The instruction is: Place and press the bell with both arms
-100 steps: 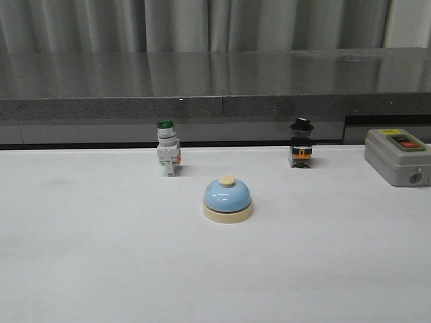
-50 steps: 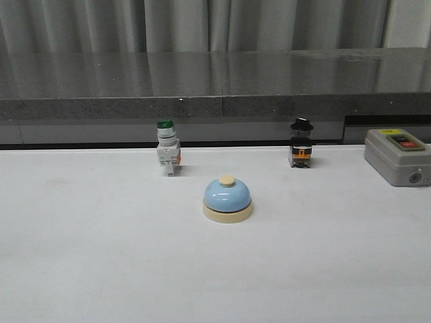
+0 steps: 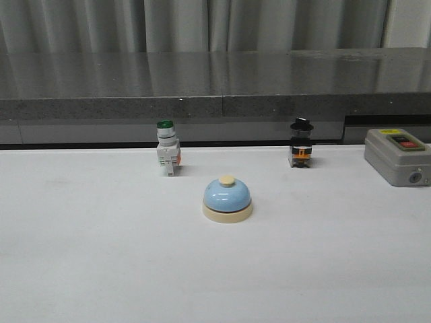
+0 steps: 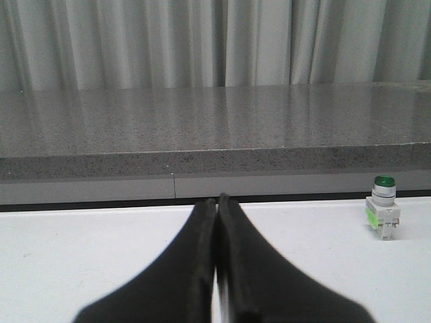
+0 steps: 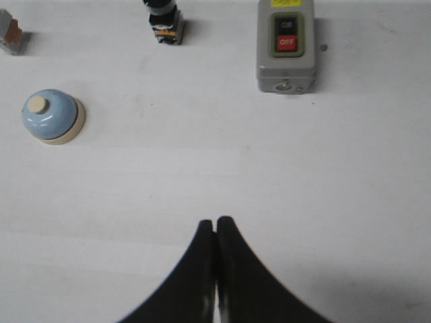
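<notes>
The grey box (image 5: 285, 46) reads "OFF" on its red button; its black button reads "ON". The bell (image 3: 227, 199) sits upright on the white counter (image 3: 101, 256), nearer than the green switch (image 3: 168, 148) and black switch (image 3: 301, 143), well apart from the box. Left hand (image 4: 216, 205) and right hand (image 5: 215, 225) hover with fingers pressed together, holding nothing, both clear of the bell.

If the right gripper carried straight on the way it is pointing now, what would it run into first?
Probably the bare white table. The right gripper, fingers closed together, looks down at open surface. The bell sits off to one side and the grey button box to the other, both seemingly clear of its line, though depth is uncertain.
</notes>
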`<action>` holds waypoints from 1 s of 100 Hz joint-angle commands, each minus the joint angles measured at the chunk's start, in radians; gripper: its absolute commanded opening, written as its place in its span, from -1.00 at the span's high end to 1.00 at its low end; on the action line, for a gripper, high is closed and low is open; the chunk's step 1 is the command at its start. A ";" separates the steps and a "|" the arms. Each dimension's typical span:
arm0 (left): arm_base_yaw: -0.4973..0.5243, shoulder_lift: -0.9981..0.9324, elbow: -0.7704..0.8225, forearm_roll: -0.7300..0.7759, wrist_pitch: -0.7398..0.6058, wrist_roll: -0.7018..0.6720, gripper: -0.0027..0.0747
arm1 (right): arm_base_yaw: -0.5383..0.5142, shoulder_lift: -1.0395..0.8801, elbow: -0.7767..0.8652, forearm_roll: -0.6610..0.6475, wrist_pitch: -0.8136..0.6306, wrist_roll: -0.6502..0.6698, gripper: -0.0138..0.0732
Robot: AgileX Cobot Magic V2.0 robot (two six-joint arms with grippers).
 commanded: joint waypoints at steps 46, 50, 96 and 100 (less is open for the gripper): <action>0.000 -0.028 0.042 0.001 -0.078 -0.008 0.98 | 0.288 0.497 -0.216 0.044 -0.224 -0.028 0.82; 0.000 -0.028 0.042 0.001 -0.078 -0.008 0.98 | 0.304 0.537 -0.239 0.044 -0.225 -0.028 0.82; 0.000 -0.028 0.042 0.001 -0.078 -0.008 0.98 | 0.423 0.904 -0.544 0.044 -0.211 -0.028 0.82; 0.000 -0.028 0.042 0.001 -0.078 -0.008 0.98 | 0.425 0.926 -0.564 0.044 -0.207 -0.028 0.82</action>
